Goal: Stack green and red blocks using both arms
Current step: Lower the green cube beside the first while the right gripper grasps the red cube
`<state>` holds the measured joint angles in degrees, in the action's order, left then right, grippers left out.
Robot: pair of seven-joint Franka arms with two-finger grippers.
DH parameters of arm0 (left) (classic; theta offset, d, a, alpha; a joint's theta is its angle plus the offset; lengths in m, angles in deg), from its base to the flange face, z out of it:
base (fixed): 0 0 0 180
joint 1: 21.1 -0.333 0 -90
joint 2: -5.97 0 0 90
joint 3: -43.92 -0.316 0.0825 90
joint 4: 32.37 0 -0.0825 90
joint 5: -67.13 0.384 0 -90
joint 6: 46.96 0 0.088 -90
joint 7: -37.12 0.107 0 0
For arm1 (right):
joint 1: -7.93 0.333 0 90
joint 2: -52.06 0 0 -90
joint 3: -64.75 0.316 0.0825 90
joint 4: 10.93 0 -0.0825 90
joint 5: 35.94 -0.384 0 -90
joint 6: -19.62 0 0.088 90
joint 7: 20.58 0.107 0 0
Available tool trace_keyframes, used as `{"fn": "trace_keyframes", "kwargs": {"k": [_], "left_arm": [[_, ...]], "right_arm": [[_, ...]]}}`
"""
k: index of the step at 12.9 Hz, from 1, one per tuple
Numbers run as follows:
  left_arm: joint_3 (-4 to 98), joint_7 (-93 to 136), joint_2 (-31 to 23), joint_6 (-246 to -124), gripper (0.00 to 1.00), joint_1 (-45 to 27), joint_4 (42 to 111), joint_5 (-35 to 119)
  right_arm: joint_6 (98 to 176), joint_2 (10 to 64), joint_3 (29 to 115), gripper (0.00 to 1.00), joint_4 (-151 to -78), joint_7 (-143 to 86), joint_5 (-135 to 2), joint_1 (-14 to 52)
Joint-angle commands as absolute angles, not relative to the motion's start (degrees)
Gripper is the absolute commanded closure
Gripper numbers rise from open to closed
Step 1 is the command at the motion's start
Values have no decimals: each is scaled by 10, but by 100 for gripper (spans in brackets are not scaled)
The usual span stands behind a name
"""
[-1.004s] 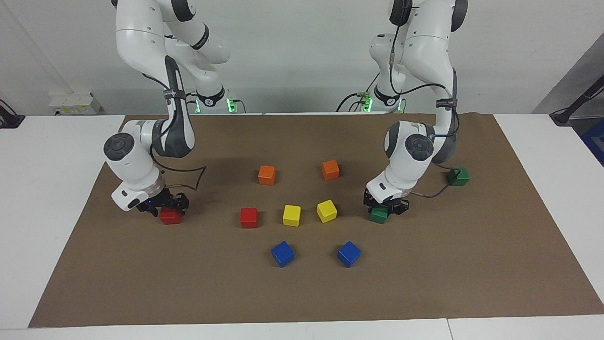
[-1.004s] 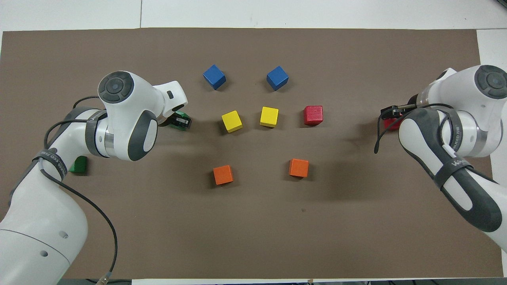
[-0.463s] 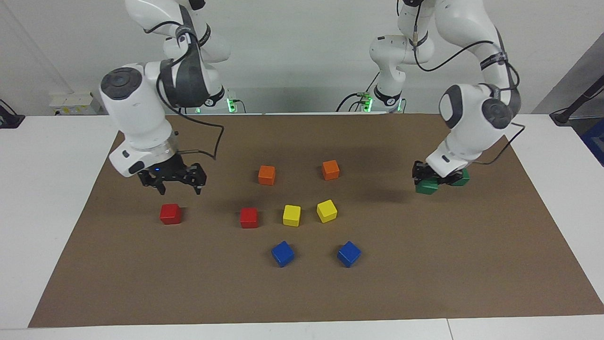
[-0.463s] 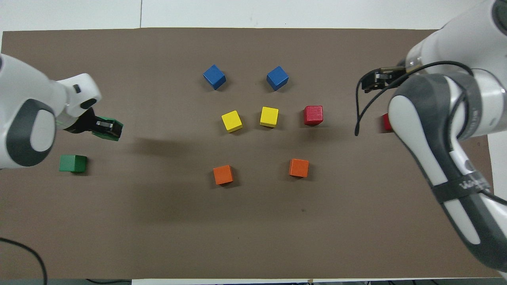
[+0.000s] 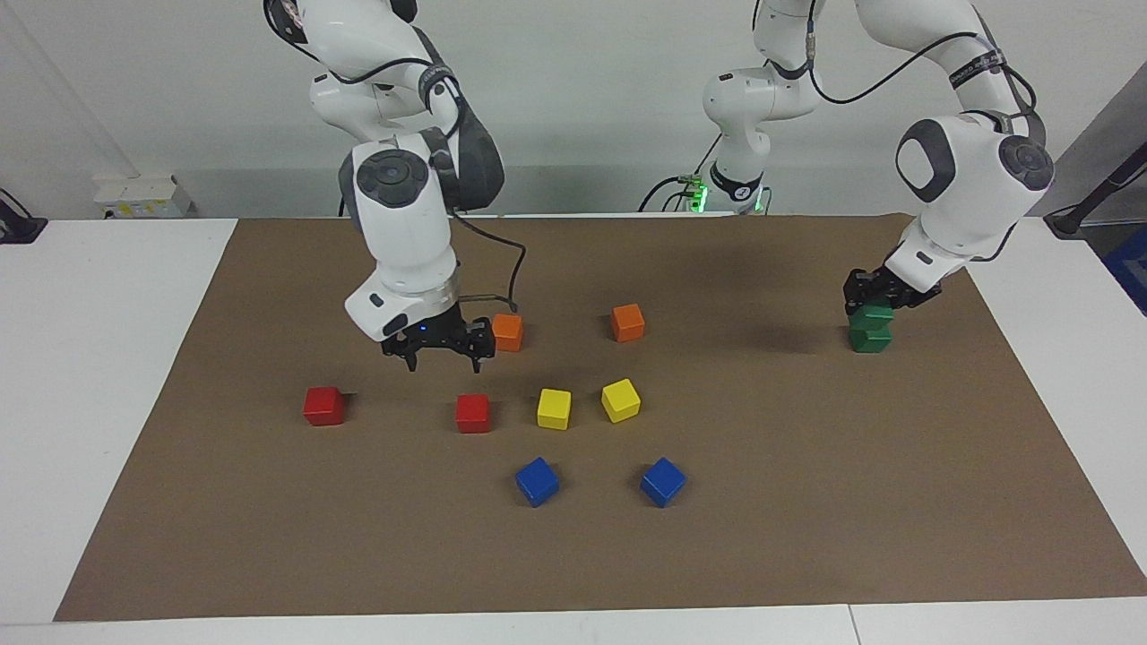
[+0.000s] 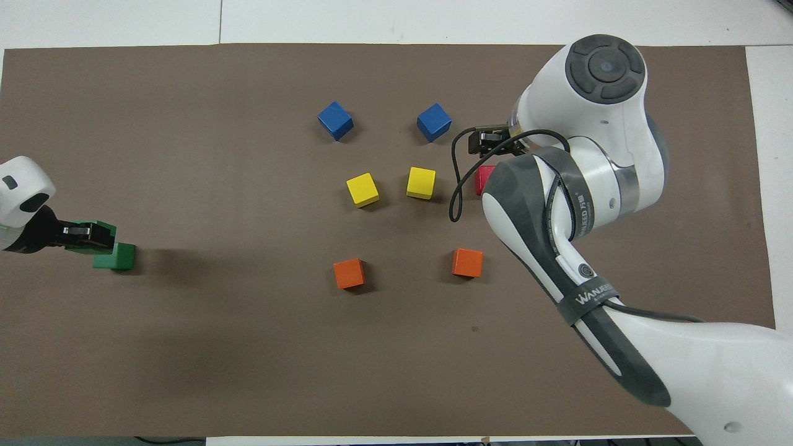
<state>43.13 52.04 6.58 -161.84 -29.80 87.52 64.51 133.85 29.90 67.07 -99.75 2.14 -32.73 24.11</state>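
My left gripper (image 5: 874, 303) is shut on a dark green cube (image 5: 874, 317) and holds it raised near the second green cube (image 5: 867, 341), at the left arm's end of the table. In the overhead view the left gripper (image 6: 80, 231) and its cube (image 6: 104, 230) overlap the lower cube (image 6: 119, 257). My right gripper (image 5: 439, 351) is open and empty, raised above one red cube (image 5: 472, 413). The other red cube (image 5: 323, 405) lies toward the right arm's end. In the overhead view the right gripper (image 6: 489, 141) shows, its arm half hides one red cube (image 6: 482, 179), and the other is hidden.
Two yellow cubes (image 5: 554, 408) (image 5: 620, 399) lie beside the middle red cube. Two blue cubes (image 5: 537, 481) (image 5: 662, 481) lie farther from the robots. Two orange cubes lie nearer the robots. All stand on a brown mat (image 5: 806, 537).
My left gripper lifted the green cube and carried it toward the second green cube. My right gripper left the outer red cube on the mat, rose and moved over to the middle red cube.
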Motion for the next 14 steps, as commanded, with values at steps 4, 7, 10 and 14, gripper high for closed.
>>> {"fn": "trace_keyframes", "kwargs": {"k": [4, 7, 10, 14], "left_arm": [[438, 534, 102, -1723, 100, -334, 965, 655], [438, 539, 102, -1766, 100, -341, 994, 655], [440, 539, 100, -1798, 100, -341, 1013, 655], [440, 544, 91, -1819, 100, -343, 1024, 655]], "right_arm": [[1398, 266, 674, 0, -1029, 31, -336, 240], [1427, 260, 674, 0, -1049, 33, -347, 236], [1486, 270, 674, 0, -1106, 29, -347, 230], [1500, 274, 674, 0, -1124, 29, -347, 226]]}}
